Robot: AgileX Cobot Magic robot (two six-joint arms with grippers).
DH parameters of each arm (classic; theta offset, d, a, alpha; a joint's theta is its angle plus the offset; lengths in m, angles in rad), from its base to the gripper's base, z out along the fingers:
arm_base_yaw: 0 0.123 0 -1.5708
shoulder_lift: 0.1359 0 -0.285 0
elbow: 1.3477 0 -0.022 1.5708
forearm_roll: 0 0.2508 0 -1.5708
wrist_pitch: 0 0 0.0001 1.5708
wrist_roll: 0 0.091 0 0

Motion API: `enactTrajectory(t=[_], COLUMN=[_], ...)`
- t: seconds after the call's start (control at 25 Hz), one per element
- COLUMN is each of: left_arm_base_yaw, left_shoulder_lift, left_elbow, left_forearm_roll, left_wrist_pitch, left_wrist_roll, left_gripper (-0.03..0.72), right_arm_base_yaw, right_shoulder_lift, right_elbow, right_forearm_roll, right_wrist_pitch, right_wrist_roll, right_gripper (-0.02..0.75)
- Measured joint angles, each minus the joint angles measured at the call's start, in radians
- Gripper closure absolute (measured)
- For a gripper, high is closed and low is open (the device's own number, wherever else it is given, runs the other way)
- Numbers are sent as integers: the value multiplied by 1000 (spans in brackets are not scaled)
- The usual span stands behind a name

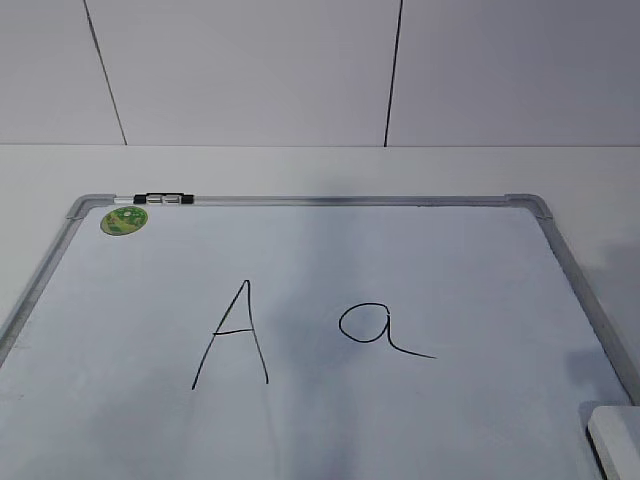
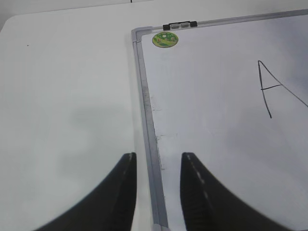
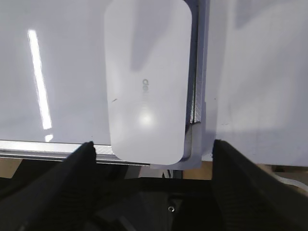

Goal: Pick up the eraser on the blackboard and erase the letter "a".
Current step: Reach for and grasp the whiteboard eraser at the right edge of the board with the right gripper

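Note:
The blackboard (image 1: 100,330) is a white board with a grey frame, lying flat on the table. The lowercase "a" (image 1: 372,327) is drawn near its middle, right of a capital "A" (image 1: 233,335). The white eraser (image 1: 615,430) lies at the board's near right corner; the right wrist view shows it (image 3: 147,77) from above, lying along the frame. My right gripper (image 3: 153,144) is open, its fingers wide on either side of the eraser's near end, not touching it. My left gripper (image 2: 159,156) is open and empty over the board's left frame (image 2: 147,115).
A green round sticker (image 1: 124,221) sits at the board's far left corner, next to a black and white clip (image 1: 165,199) on the top frame. White table surface (image 2: 62,96) lies left of the board. A white wall stands behind.

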Motion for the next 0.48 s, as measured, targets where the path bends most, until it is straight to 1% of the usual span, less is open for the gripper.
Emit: enactTrajectory(t=[0.48], left_arm_base_yaw=[0], left_shoulder_lift=[0], left_elbow=[0], left_forearm_roll=[0], left_wrist_pitch=[0], left_wrist_roll=[0], left_gripper=[453], right_arm_base_yaw=[0], right_shoulder_lift=[66], right_elbow=[0], right_forearm_roll=[-25], right_wrist_pitch=[-50], right_wrist_roll=[0], right_gripper=[166])
